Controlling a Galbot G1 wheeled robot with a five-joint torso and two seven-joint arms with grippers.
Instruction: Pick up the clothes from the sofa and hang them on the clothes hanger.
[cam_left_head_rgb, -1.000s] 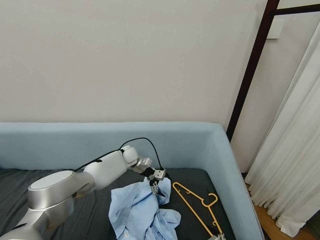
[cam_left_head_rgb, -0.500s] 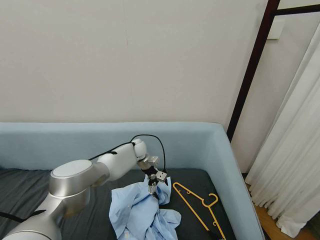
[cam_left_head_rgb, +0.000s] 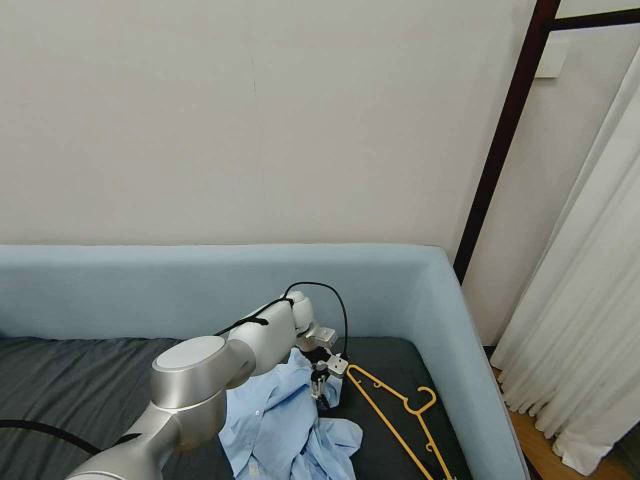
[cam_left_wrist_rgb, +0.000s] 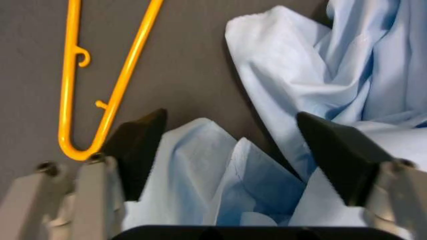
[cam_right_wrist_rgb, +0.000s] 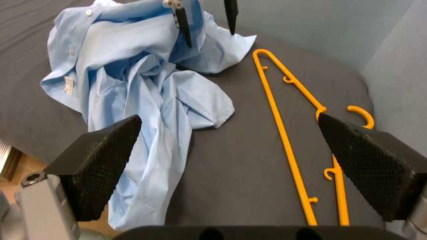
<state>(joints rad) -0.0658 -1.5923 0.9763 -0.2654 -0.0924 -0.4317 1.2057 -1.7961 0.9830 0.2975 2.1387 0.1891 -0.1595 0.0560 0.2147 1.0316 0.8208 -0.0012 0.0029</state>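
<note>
This is the pick-up step: the shirt (cam_left_head_rgb: 272, 428) has not left the sofa (cam_left_head_rgb: 200, 275), and nothing is on the hanger (cam_left_head_rgb: 396, 408) yet. The left hand (cam_left_head_rgb: 321, 384) is down at the far, upper edge of the rumpled blue heap, close to the sofa back. From its wrist I can see its fingers (cam_left_wrist_rgb: 139, 150) spread wide, with a raised fold of the cloth standing up between them. The cloth sits in the gap but is not pinched, so I'd say the grasp is about to be made rather than done.

The next move, as I judge it, is to close on that fold and lift. The fold looks thin and loose, so the hand may need to settle a little deeper to catch enough cloth. Otherwise the fabric could slip out as it rises.

The yellow hanger lies flat on the dark seat just beside the shirt, on the robot's right. One rounded end is near the left hand, and it looks to be clear of the cloth.

The right hand (cam_right_wrist_rgb: 237, 170) hangs above the seat, opened wide and holding nothing, with shirt and hanger both below it.
</note>
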